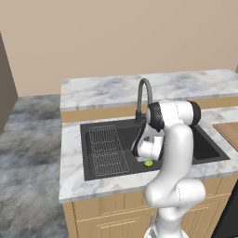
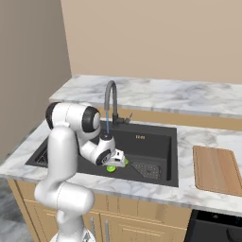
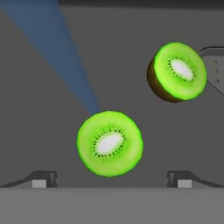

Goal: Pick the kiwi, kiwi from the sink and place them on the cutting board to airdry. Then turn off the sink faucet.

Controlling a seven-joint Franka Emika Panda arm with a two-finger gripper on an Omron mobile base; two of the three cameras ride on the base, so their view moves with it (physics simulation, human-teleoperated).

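Two cut lime-green kiwis lie on the floor of the dark sink (image 2: 156,142). In the hand view the nearer kiwi (image 3: 109,143) sits just ahead of my open gripper (image 3: 111,179), centred between its fingertips (image 3: 41,178) and not touched by them. The second kiwi (image 3: 177,72) lies farther off to the right, by the drain grate. From the right base view my gripper (image 2: 118,163) hangs low in the sink over a kiwi (image 2: 111,168), which also shows green under the hand from the left (image 1: 148,163). Water (image 2: 108,125) runs from the sink faucet (image 2: 111,101). The cutting board (image 2: 215,169) lies on the counter to the sink's right.
A wire rack (image 1: 108,148) fills the sink's left part and a mesh drain grate (image 2: 146,169) lies right of the gripper. The faucet's lever (image 2: 126,117) sticks out at its base. Marble counter (image 1: 69,162) surrounds the sink, with a raised ledge (image 1: 116,88) behind.
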